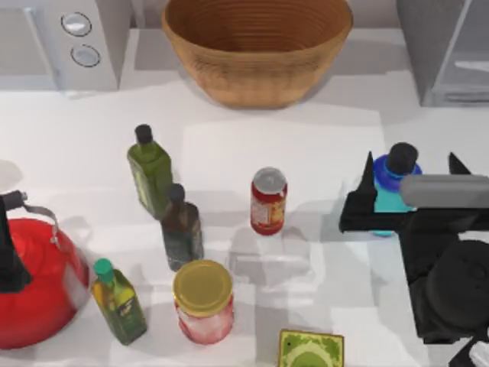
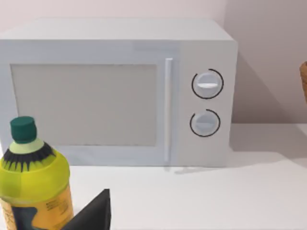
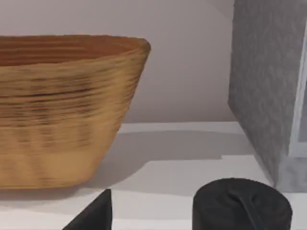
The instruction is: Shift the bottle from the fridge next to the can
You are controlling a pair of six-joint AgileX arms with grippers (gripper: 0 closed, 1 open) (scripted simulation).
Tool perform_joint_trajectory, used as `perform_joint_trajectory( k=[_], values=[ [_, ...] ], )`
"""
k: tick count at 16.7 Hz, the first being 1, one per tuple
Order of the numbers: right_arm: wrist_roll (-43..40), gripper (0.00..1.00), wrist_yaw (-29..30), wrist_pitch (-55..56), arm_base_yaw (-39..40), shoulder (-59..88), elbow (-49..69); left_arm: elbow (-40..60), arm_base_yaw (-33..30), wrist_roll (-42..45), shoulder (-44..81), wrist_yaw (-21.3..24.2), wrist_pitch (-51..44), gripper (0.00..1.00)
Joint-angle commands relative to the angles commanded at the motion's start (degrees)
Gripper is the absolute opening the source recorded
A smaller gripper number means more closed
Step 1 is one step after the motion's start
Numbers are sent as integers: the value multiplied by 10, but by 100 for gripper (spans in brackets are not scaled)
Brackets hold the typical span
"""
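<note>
The cyan bottle [image 1: 390, 195] with its black cap [image 3: 242, 206] stands on the table at the right, outside the grey fridge [image 1: 447, 53] at the back right corner. My right gripper [image 1: 412, 174] is open with a finger on either side of the bottle. Its left finger [image 1: 367, 177] is close to the bottle's side. The red can [image 1: 268, 200] stands upright near the table's middle, well to the left of the bottle. My left arm [image 1: 9, 252] is parked at the far left over a red kettle, and one dark finger [image 2: 91, 215] shows in its wrist view.
A wicker basket [image 1: 256, 46] sits at the back centre and a white microwave [image 1: 61, 38] at the back left. Two green oil bottles [image 1: 150, 172] [image 1: 120, 302], a dark glass bottle [image 1: 182, 228], a yellow-lidded jar [image 1: 203, 300], a red kettle [image 1: 34, 283] and a green box [image 1: 309, 352] crowd the left and front.
</note>
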Motion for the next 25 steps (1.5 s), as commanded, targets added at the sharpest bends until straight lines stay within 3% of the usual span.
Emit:
perform_joint_trajectory(
  k=[6, 16, 21, 25],
  values=[
    [-8, 100, -109, -141, -82, -218, 5, 0, 0, 0, 0, 0, 0, 100],
    [-12, 100, -327, -655, -282, -809, -79, 0, 0, 0, 0, 0, 0, 100],
    [-9, 100, -395, -880, -364, -1038, -144, 0, 0, 0, 0, 0, 0, 100],
    [-7, 100, -419, -966, -400, -1124, -176, 0, 0, 0, 0, 0, 0, 100]
  ],
)
